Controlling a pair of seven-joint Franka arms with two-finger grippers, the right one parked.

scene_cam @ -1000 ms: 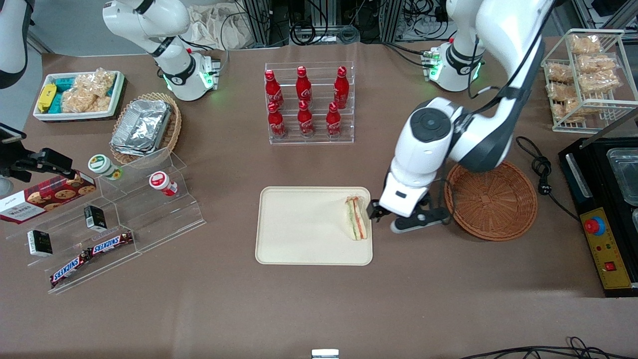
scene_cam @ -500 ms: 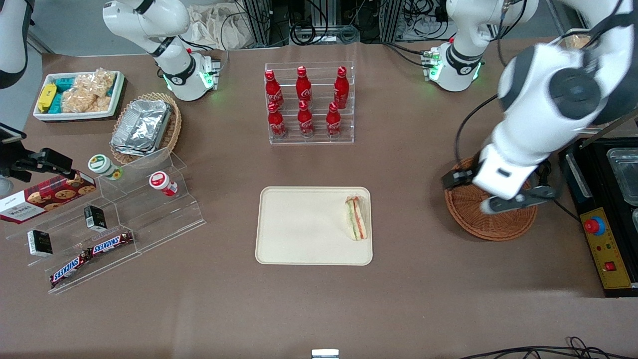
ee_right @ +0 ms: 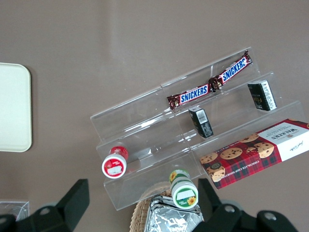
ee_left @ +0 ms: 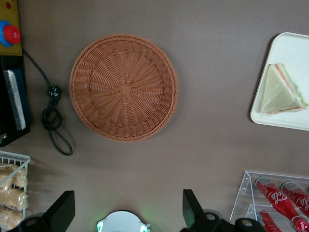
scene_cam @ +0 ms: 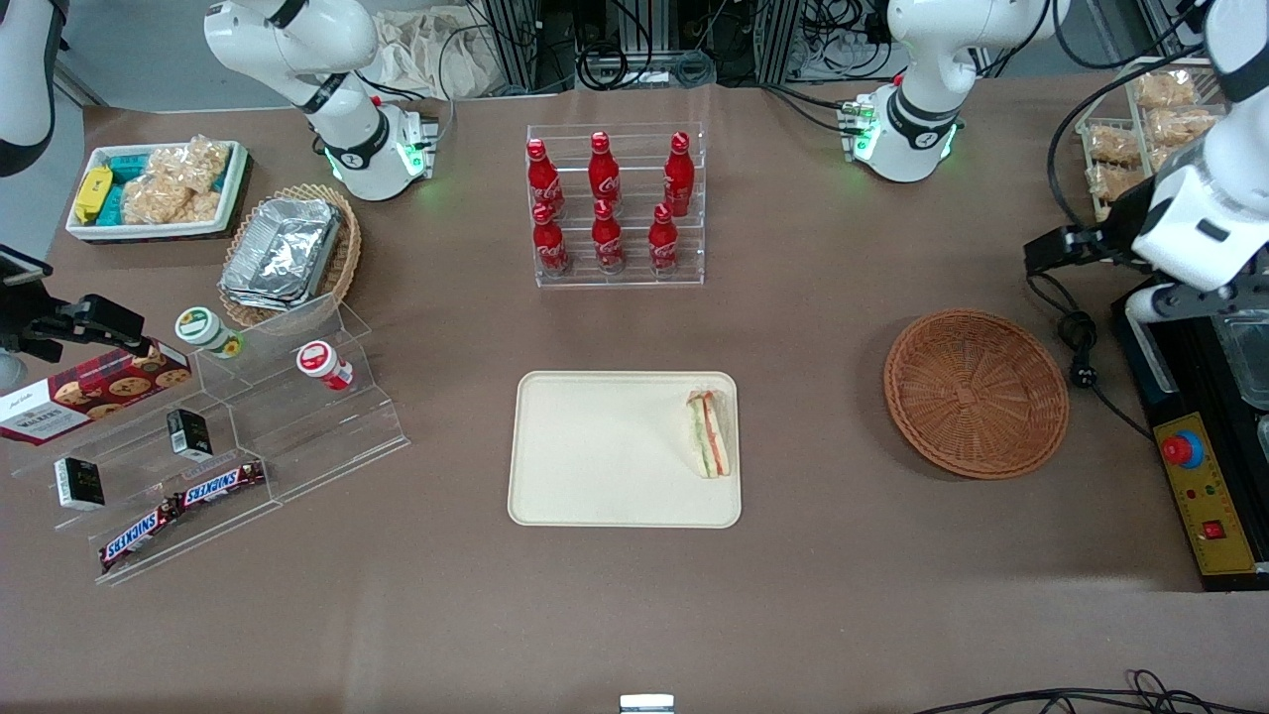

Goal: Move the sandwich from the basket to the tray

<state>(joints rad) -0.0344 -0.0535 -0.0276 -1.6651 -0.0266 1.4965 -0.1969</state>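
The sandwich (scene_cam: 709, 433) lies on the cream tray (scene_cam: 595, 456), at the tray's end nearest the basket; it also shows in the left wrist view (ee_left: 282, 89) on the tray (ee_left: 294, 53). The round reddish-brown basket (scene_cam: 977, 394) is empty, as the left wrist view (ee_left: 124, 87) shows too. My left gripper (scene_cam: 1140, 278) hangs high at the working arm's end of the table, farther from the front camera than the basket. In its own view the gripper (ee_left: 125, 210) is open wide, with nothing between its fingers (ee_left: 190, 208).
A black appliance with a red button (scene_cam: 1185, 449) and a coiled cable (scene_cam: 1081, 347) lie beside the basket. A wire rack of snack bags (scene_cam: 1160, 149) stands near the gripper. A rack of red bottles (scene_cam: 615, 203) stands farther back than the tray. A clear step shelf (scene_cam: 228, 426) stands toward the parked arm's end.
My left gripper has left the tray's edge beside the sandwich, passed over the basket and risen toward the working arm's end. The sandwich stays on the tray.
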